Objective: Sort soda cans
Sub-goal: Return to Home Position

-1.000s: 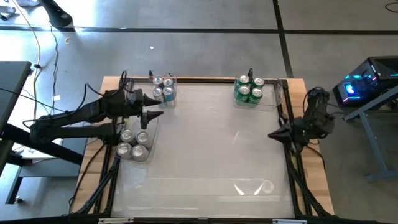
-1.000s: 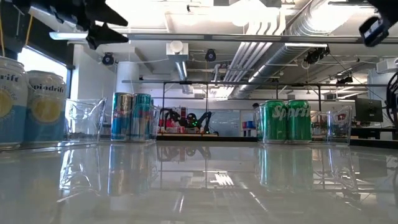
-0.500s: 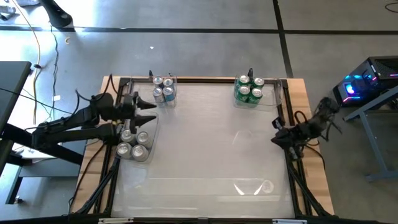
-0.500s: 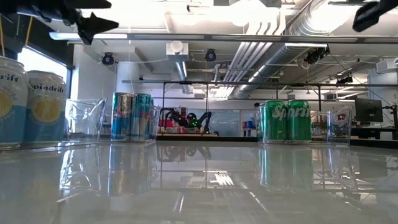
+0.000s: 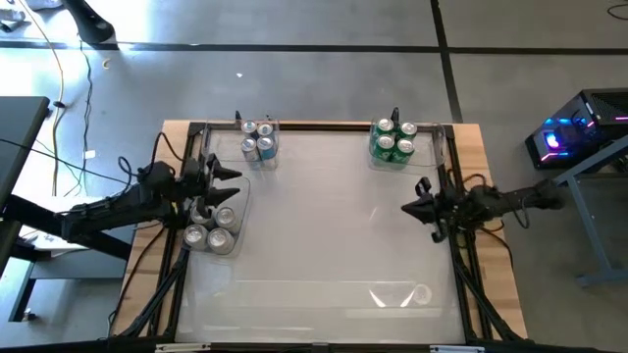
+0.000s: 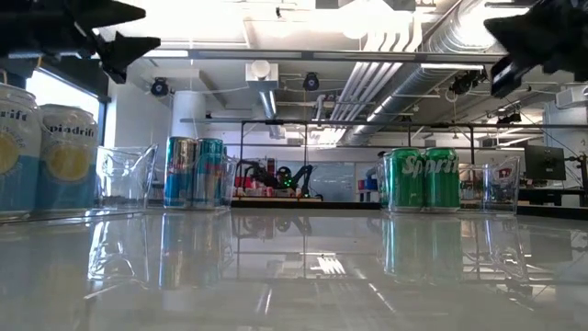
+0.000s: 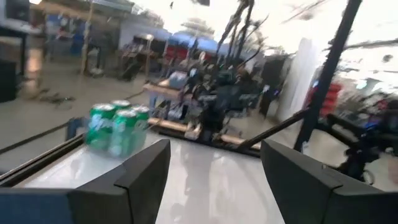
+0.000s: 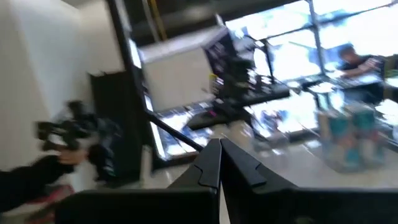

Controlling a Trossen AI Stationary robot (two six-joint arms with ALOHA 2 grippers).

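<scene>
**A:** Entry one, high view. What is standing on the desk (image 5: 324, 226)?

**B:** Blue cans (image 5: 257, 140) are clustering at the far-left corner and green cans (image 5: 393, 140) at the far-right corner. Four pale cans (image 5: 209, 226) are sitting in a clear tray (image 5: 239, 230) along the left edge.

**A:** And the arms?

**B:** The left gripper (image 5: 232, 184) is hovering over the far end of that tray, released and carrying nothing. The right gripper (image 5: 406, 207) is hanging just inside the right edge, well apart from every can, clenched on nothing.

**A:** Entry two, low view?

**B:** All three groups are standing upright: pale cans nearest at the left edge, blue and green cans farther back. Both grippers are showing as dark shapes above the desk, touching no can.

**A:** Entry three, left wrist view?

**B:** The two fingers (image 7: 143, 177) are standing wide apart with nothing between them. The green cans are showing beyond, across the desk.

**A:** Entry four, right wrist view?

**B:** The fingers (image 8: 208, 168) are pressing together at the tips. The blue cans are showing blurred beyond them.
</scene>
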